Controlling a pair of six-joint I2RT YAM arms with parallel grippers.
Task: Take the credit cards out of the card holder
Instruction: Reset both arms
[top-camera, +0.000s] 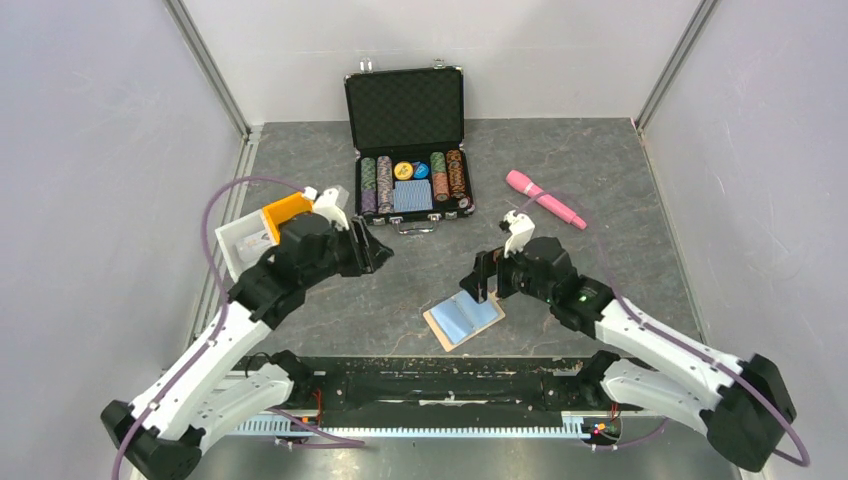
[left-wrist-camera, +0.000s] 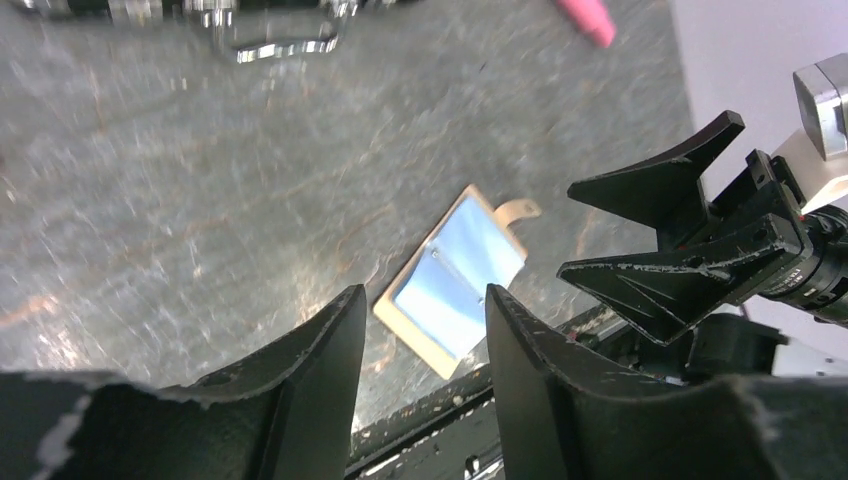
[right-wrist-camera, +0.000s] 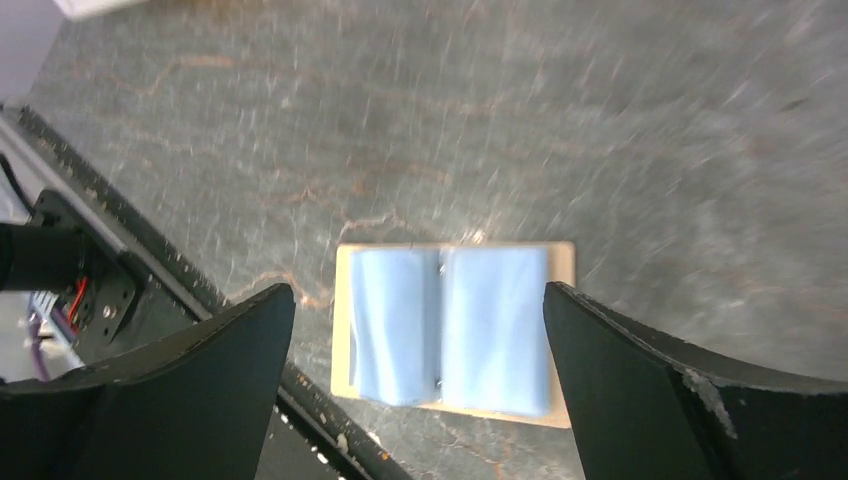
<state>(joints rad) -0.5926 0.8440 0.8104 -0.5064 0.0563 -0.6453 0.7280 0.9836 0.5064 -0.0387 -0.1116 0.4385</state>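
The card holder (top-camera: 463, 318) lies open and flat on the grey table near the front edge, tan rim with two blue-grey inner panels up. It also shows in the left wrist view (left-wrist-camera: 456, 280) and in the right wrist view (right-wrist-camera: 450, 328). No loose credit cards show. My right gripper (top-camera: 483, 277) is well above the holder's far right side, open and empty, its wide jaws framing the holder (right-wrist-camera: 420, 305). My left gripper (top-camera: 372, 253) is open and empty, well left of the holder (left-wrist-camera: 425, 305).
An open black poker-chip case (top-camera: 410, 150) stands at the back centre. A pink pen-like object (top-camera: 545, 198) lies at the back right. A white tray with an open orange bin (top-camera: 262, 232) sits at the left. A black rail (top-camera: 440, 380) runs along the front edge.
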